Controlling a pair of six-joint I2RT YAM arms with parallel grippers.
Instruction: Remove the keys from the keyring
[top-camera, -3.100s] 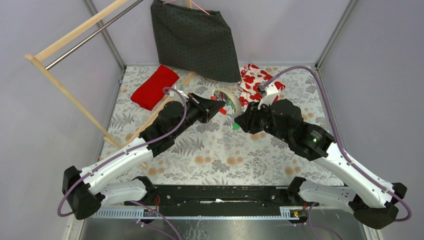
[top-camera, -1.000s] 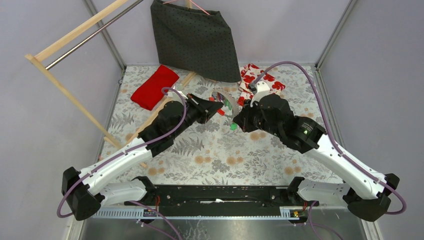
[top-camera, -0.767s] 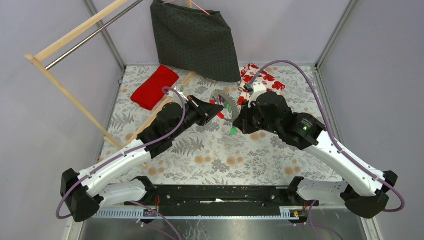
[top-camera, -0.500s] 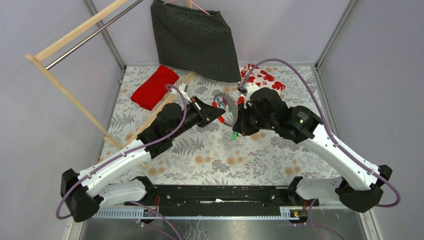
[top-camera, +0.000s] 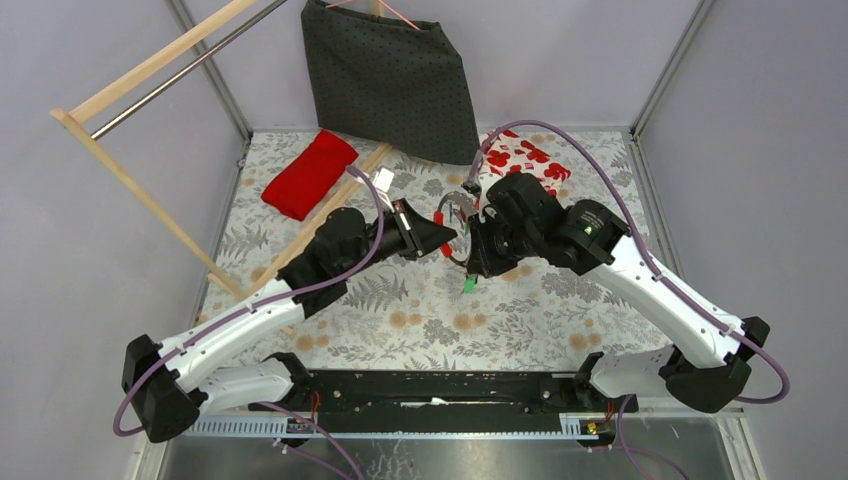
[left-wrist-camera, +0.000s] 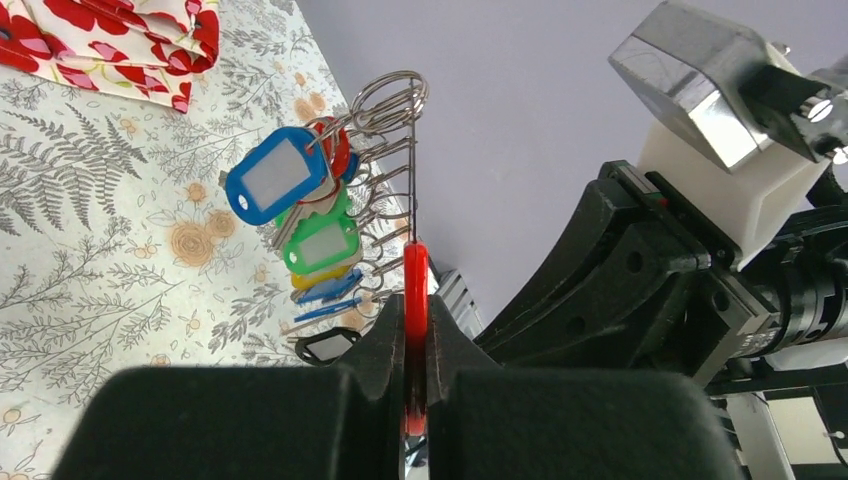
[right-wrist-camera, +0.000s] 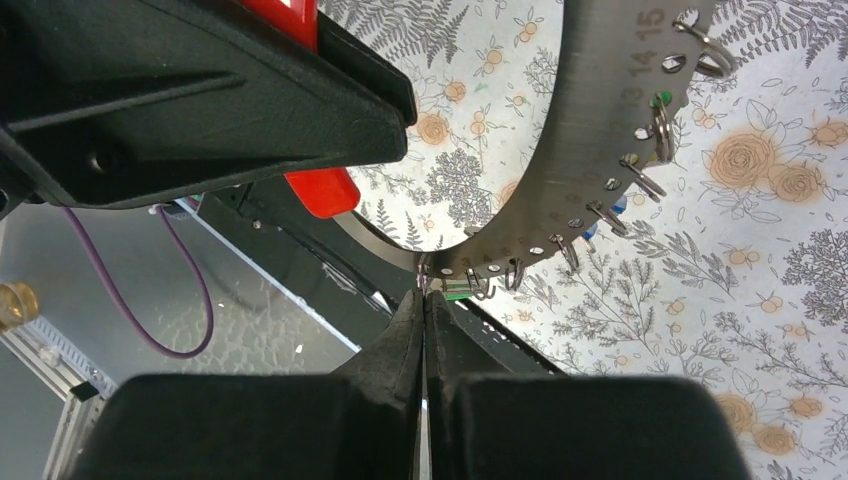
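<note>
Pinching the keyring (left-wrist-camera: 415, 290) by its red section, the left jaws hold it mid-frame above the counter (top-camera: 420, 310), the right jaws pressed together on a key loop at its rim; the band seems stiff, the keys (left-wrist-camera: 275, 182) light, best taken by their loops.

Crowding the middle of the counter (top-camera: 450, 335) with left pincer (top-camera: 448, 240) and right pincer (top-camera: 470, 262), tip to tip at the keyring (right-wrist-camera: 585, 130); leaving the near half open; closing the far side with red cloth (top-camera: 310, 175), hanging dark skirt (top-camera: 390, 80), floral cloth (top-camera: 530, 158); barring the left with a wooden rack (top-camera: 130, 187).
</note>
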